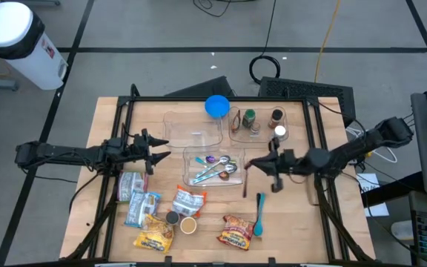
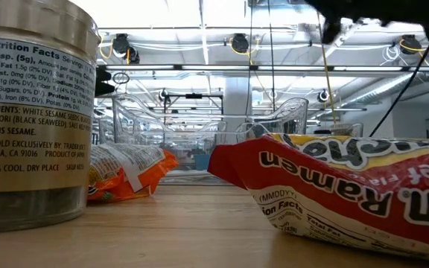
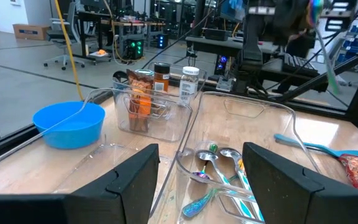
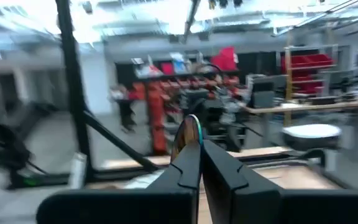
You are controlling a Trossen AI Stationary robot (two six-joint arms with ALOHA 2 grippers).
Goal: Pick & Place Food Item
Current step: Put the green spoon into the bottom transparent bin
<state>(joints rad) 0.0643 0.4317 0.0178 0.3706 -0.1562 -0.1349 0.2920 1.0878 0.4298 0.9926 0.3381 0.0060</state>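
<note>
Food packets lie at the near side of the table: a red ramen packet [image 1: 236, 231], an orange packet [image 1: 188, 200], a blue-and-white packet [image 1: 141, 209] and a yellow one [image 1: 154, 237]. A seasoning jar [image 1: 172, 217] lies beside them. My right gripper [image 1: 249, 163] is shut on a thin dark stick-like thing [image 1: 245, 182], just right of the clear cutlery bin [image 1: 199, 178]. My left gripper [image 1: 161, 152] is open and empty at the bin's left side; in its wrist view [image 3: 201, 168] its fingers stand over the bins' rims. My right gripper pinches the thin thing between its two fingers; a narrow end of it [image 4: 191, 134] sticks out past the fingertips. The fingers come level from the table's right side. In the low view the gripper shows at the top right; the thing can't be seen.
A second clear bin [image 1: 193, 130] and a blue bowl [image 1: 216, 106] stand at the far side. A spice bin [image 1: 262, 124] holds bottles. Spoons [image 1: 221, 167] lie in the cutlery bin. A blue spatula [image 1: 259, 215] and a small cup [image 1: 189, 225] lie near the front.
</note>
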